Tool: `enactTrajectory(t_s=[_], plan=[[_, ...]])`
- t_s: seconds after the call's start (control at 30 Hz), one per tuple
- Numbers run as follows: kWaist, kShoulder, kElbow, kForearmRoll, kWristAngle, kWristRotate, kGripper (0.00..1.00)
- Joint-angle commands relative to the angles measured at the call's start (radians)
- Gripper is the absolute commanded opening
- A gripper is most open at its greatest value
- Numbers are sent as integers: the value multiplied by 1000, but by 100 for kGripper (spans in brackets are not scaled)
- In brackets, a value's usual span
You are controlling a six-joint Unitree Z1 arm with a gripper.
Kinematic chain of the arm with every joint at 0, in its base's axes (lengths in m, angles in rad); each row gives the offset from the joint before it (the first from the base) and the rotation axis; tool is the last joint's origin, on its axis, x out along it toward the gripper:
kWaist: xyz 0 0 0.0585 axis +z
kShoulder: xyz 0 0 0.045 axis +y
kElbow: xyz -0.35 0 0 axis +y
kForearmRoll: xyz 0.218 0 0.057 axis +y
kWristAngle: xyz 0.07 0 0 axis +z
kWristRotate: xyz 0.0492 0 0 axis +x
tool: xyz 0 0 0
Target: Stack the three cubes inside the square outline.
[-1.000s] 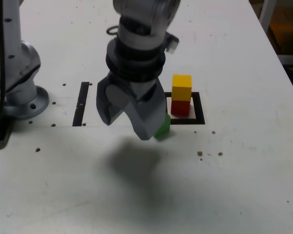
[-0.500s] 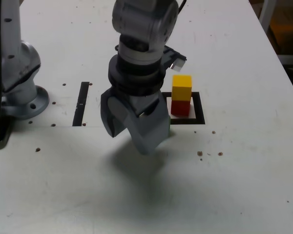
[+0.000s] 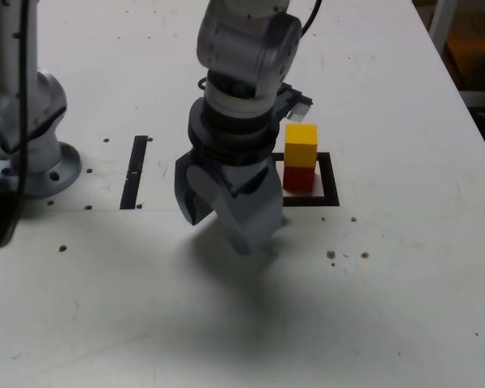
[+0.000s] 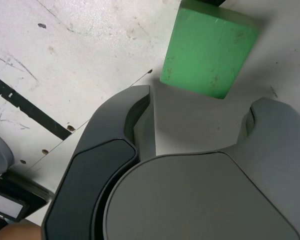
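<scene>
Green cube [image 4: 209, 50] sits on table [image 3: 404, 307] just ahead of gripper [image 4: 200, 107], untouched; jaws spread, nothing held. Yellow cube [image 3: 301, 145] atop red cube [image 3: 298, 178] inside square outline [image 3: 330, 182].

A: How is the light in the exterior view?

B: Bright and even, from overhead. The white tabletop [image 3: 404, 307] is well lit with no hard glare. The hand [image 3: 226, 218] throws a soft, blurred shadow [image 3: 242, 275] onto the surface just beneath and in front of it.

A: Sharpness?

B: Fair but slightly soft and grainy. The far corner at the exterior view's right falls off dark.

A: And the wrist view?

B: Also bright. The green cube [image 4: 207, 50] is crisp enough to show scuffs, and tabletop scratches read clearly. The hand's near body looks smooth and a little soft, with a pale shadow between its fingers [image 4: 125, 107].
</scene>
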Motion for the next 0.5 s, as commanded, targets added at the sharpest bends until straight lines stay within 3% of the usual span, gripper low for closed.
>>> enactTrajectory(t_s=[0.0,0.47], plan=[[2,6,-6,-1,6,3,71],[25,47,-30,-23,16,46,70]])
